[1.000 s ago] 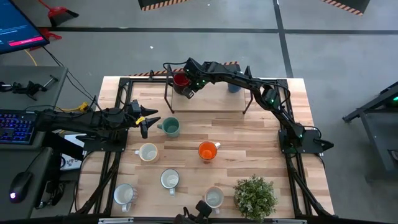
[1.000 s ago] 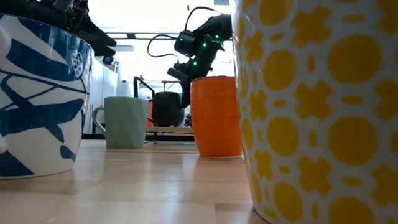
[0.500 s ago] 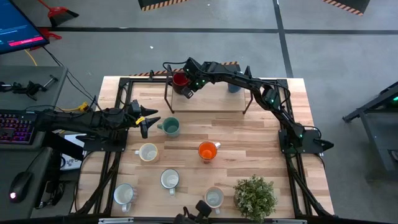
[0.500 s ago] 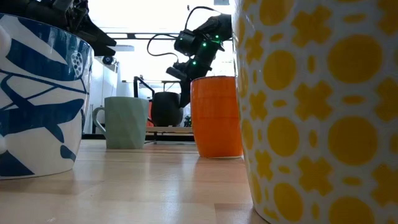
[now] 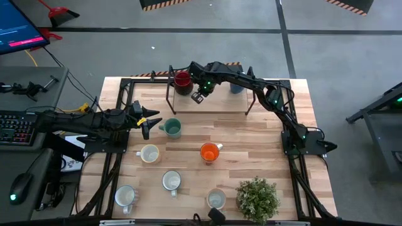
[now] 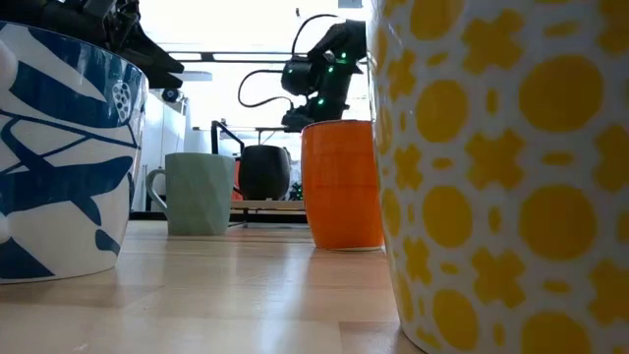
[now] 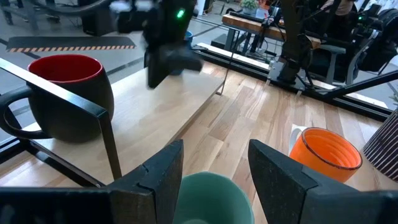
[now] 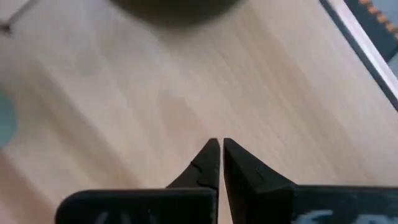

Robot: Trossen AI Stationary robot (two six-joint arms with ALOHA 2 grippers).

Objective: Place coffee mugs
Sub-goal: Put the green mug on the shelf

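The dark red mug (image 5: pixel 183 80) stands on the raised wooden shelf (image 5: pixel 217 103) at the back of the worktop (image 5: pixel 251 138); the right gripper (image 5: pixel 198 97) hangs just beside that mug, over the shelf, jaws clenched on nothing. Forward of the shelf, the left gripper (image 5: pixel 149 122) sits with jaws spread at the teal green mug (image 5: pixel 172 128), not gripping it; the orange mug (image 5: pixel 210 152), four white mugs and a potted plant (image 5: pixel 257 198) stand further forward, and a blue mug (image 5: pixel 236 87) rests on the shelf too.

shelf top: dark red mug (image 5: pixel 183 80) at left end, blue mug (image 5: pixel 236 87) towards the right, bare wood btwn them
table mid: orange mug (image 5: pixel 210 152) alone, gaps all round
front right: potted plant (image 5: pixel 257 198) blocks corner
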